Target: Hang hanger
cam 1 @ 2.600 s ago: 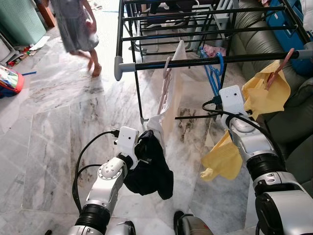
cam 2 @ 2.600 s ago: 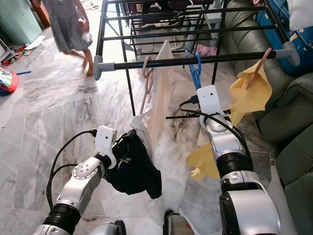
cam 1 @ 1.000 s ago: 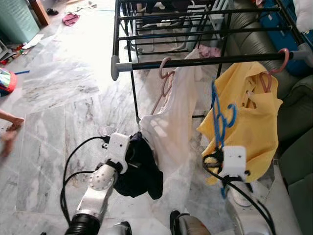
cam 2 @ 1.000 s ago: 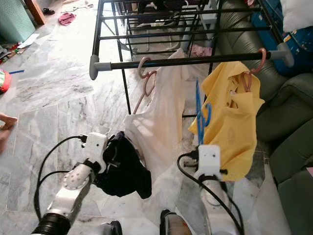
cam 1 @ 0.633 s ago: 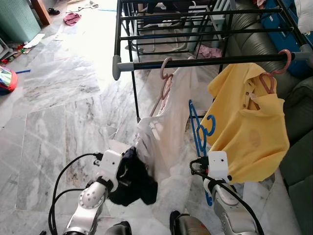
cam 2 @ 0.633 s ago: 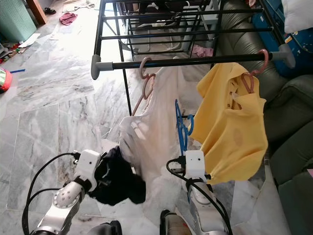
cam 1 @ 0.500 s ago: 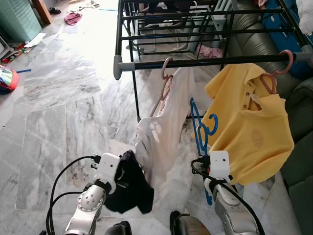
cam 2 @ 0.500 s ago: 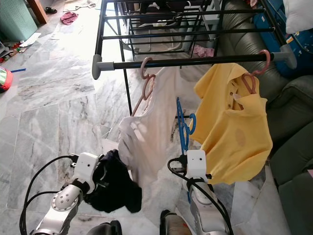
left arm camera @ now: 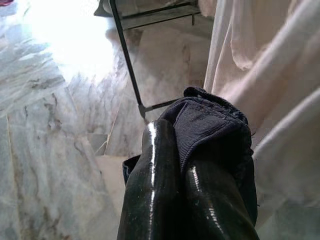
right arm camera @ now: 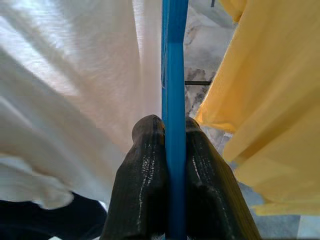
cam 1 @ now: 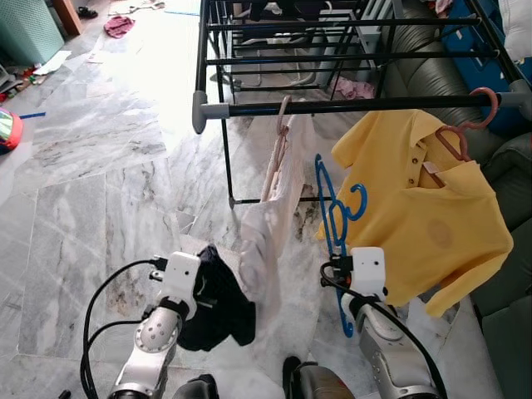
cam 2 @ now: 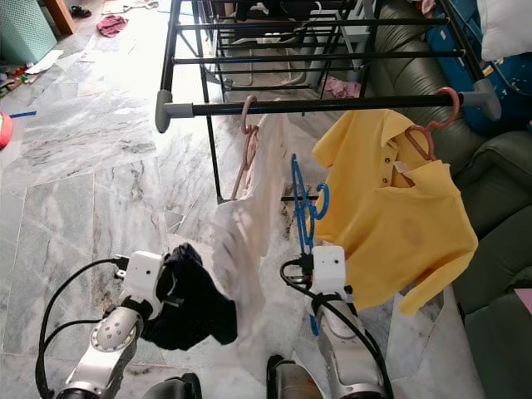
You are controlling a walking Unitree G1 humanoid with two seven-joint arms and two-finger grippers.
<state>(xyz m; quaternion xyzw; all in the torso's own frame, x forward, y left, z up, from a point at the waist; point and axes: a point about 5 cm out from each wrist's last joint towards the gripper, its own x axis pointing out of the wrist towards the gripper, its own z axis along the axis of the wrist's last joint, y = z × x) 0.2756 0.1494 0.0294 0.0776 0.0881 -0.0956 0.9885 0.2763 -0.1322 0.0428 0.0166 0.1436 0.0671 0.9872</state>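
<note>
A blue plastic hanger (cam 1: 334, 223) hangs below the black rack rail (cam 1: 349, 105), between a white garment (cam 1: 270, 224) and a yellow polo shirt (cam 1: 424, 216). My right gripper (right arm camera: 173, 127) is shut on the hanger's blue bar (right arm camera: 174, 60). Each of the two garments hangs from the rail on its own pink hanger (cam 1: 465, 125). Low on the left, my left gripper (left arm camera: 172, 150) is shut on a dark navy garment (cam 1: 218, 303), which drapes over its fingers beside the white garment's hem.
More black rack bars (cam 1: 283, 41) stand behind the rail. A dark green sofa (cam 1: 507, 166) lines the right side. A pink cloth (cam 1: 116, 25) and a red toy (cam 1: 7, 129) lie on the marble floor (cam 1: 91, 191) at the far left.
The blue hanger has come off the rail and is now held lower in my right gripper. The yellow shirt has swung open. A person at the left has walked out of view.
</note>
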